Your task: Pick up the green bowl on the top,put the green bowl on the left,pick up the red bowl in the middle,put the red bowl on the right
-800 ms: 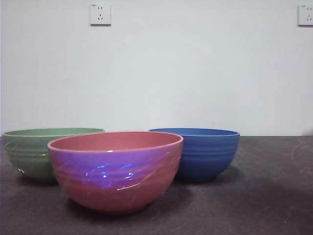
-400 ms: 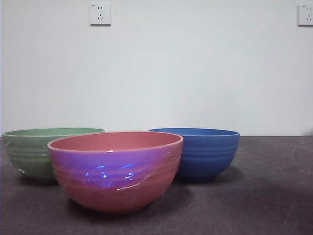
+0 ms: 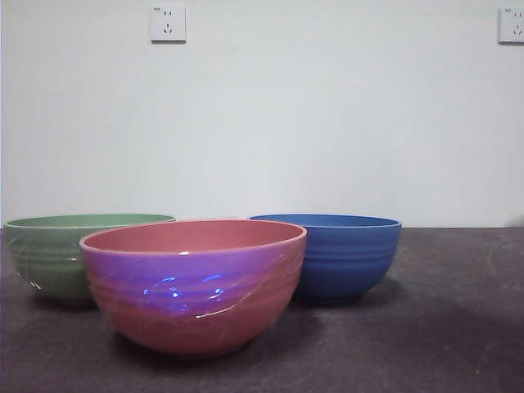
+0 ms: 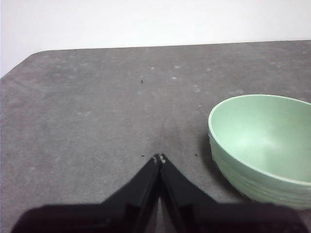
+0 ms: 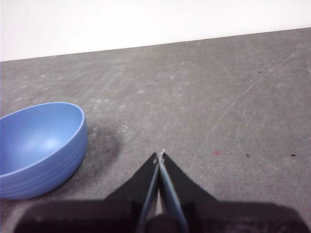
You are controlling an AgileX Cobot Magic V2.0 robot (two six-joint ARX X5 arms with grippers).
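The green bowl (image 3: 57,250) stands upright on the dark table at the far left, partly behind the red bowl (image 3: 195,282), which is nearest the camera in the front view. In the left wrist view the green bowl (image 4: 262,145) lies beside my left gripper (image 4: 160,158), a short gap apart; that gripper is shut and holds nothing. My right gripper (image 5: 160,154) is shut and empty above bare table. Neither arm shows in the front view, and no wrist view shows the red bowl.
A blue ribbed bowl (image 3: 340,254) stands right of the red one and also appears beside my right gripper as the blue bowl (image 5: 36,145). The grey table (image 3: 458,327) runs back to a white wall with two sockets (image 3: 168,24).
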